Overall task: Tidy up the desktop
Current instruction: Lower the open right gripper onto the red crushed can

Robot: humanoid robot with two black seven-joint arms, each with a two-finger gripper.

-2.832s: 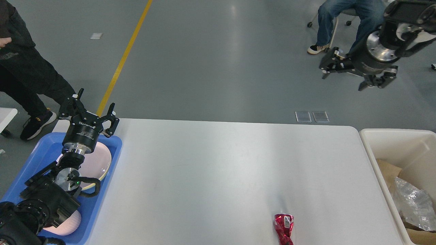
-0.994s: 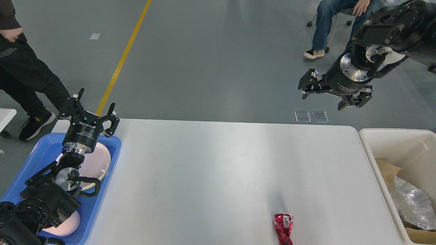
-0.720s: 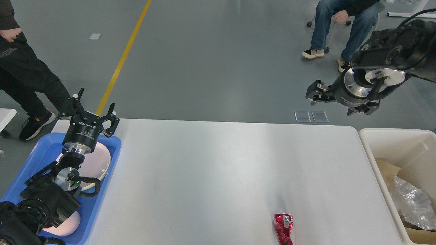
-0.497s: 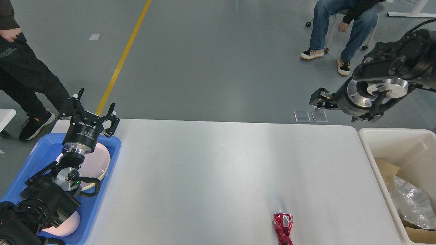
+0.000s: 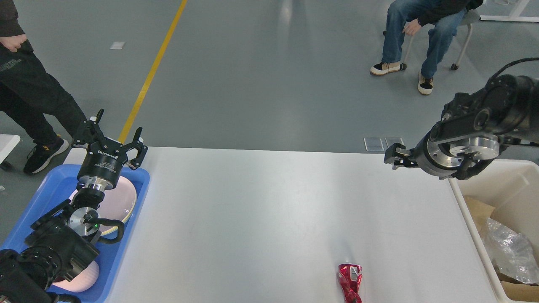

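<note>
Just one crushed red can (image 5: 350, 283), one desktop (image 5: 261, 210), two plates (image 5: 122, 202).

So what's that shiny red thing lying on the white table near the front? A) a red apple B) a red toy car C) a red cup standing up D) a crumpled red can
D: the crumpled red can lies on its side on the desktop, dented and twisted with a small label showing. It sits alone near the front edge, with neither gripper touching it.
</note>
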